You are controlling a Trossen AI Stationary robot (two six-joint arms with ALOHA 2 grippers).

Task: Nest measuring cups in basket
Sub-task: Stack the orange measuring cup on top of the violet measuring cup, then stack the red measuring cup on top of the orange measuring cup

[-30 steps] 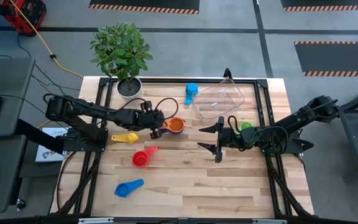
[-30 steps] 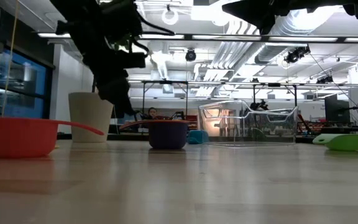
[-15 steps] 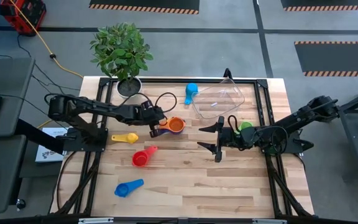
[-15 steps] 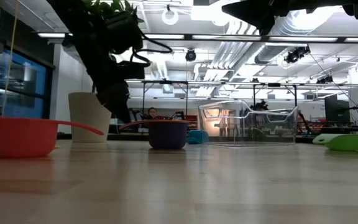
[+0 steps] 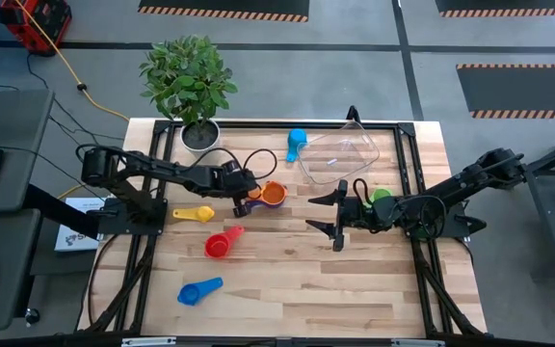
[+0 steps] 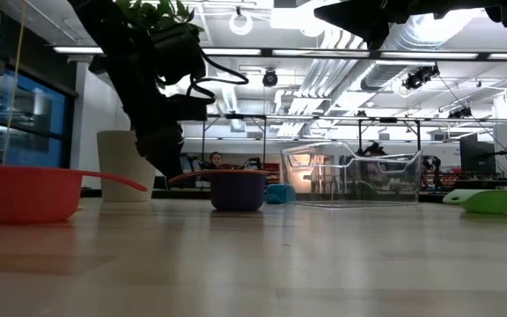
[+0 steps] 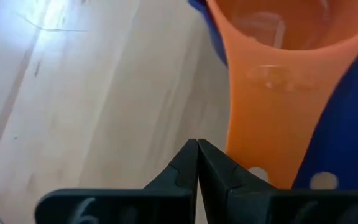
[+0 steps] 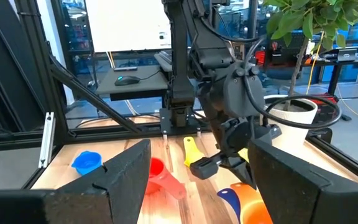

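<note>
The orange cup [image 5: 273, 194], nested in a dark blue cup [image 5: 255, 200], sat at frame centre, left of the basket [image 5: 339, 152]. The left gripper [image 5: 242, 192], clenched empty beside their handles, seemingly missed; regrasping looked necessary. The right gripper [image 5: 324, 214] hung released.

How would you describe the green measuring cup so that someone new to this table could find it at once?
Start at the clear basket near the table's far edge, on the right arm's side. Just in front of it, partly hidden by the right arm, lies the green measuring cup. It is the only green scoop, apart from the other cups.
</note>
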